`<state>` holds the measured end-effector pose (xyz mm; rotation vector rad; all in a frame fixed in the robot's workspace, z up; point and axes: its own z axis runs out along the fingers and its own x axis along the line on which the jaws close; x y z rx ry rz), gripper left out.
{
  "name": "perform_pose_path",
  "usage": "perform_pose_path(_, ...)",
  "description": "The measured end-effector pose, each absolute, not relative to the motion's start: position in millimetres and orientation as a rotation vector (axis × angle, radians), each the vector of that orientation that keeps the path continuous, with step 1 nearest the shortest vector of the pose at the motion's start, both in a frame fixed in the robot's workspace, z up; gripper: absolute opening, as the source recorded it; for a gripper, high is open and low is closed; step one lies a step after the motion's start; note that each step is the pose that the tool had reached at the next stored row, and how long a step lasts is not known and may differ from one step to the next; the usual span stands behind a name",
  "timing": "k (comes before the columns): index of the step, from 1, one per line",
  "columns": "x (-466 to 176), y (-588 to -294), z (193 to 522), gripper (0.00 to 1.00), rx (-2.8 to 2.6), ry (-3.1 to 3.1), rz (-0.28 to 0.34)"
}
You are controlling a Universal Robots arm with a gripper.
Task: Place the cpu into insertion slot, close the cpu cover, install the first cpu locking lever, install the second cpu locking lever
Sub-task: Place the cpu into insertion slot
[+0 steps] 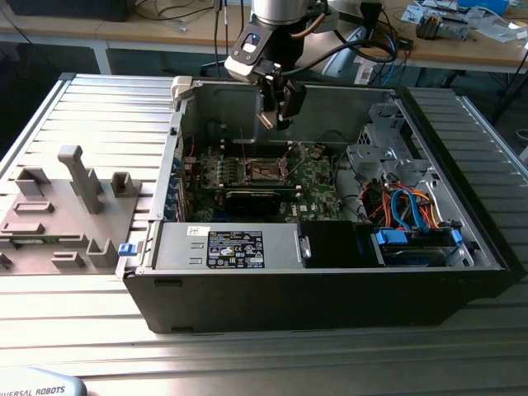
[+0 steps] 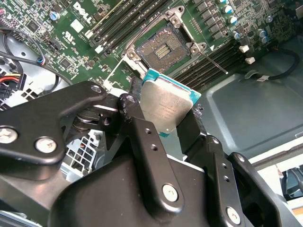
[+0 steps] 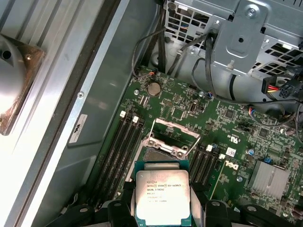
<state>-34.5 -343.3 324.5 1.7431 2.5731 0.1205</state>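
Above the insertion slot (image 2: pixel 163 47), the pincer (image 2: pixel 164 108) clamps the cpu (image 3: pixel 162 196), hiding two edges.

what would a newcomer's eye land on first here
The gripper, shut on the silvery cpu, hangs over the green board inside the open computer case. On that board the dark insertion slot lies uncovered, with no cpu in it.

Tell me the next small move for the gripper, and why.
Probably lower the cpu toward the insertion slot: the gripper holds it above the motherboard, the slot is empty, and its cover stands open.
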Motion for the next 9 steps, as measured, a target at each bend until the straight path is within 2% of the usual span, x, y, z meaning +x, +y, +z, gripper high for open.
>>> perform_pose_path(9,-34.5,-343.3,324.5,0.54,1.752,2.567,0.120)
